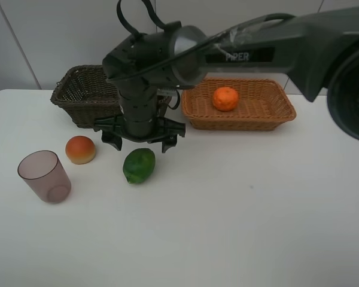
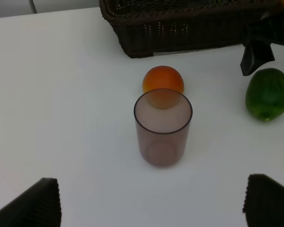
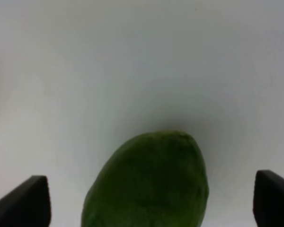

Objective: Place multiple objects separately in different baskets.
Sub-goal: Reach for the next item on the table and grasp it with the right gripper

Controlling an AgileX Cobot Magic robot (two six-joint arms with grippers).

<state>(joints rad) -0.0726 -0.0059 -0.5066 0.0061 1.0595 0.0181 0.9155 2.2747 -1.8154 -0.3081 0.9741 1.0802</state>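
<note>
One orange [image 1: 225,98] sits in the tan basket [image 1: 274,117], beside the dark basket [image 1: 79,97].

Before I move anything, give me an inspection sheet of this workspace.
Surface: white table, no spills seen.
Job's things: round orange in light tan woven basket; dark brown woven basket, contents partly hidden; red-orange round fruit, green lime, translucent purplish plastic cup on table.
Clutter: nothing seen.
Grippers: right gripper open, above the lime; left gripper open, empty.
Cables: black cable loops atop right arm.
Surroundings: pale wall behind.
</note>
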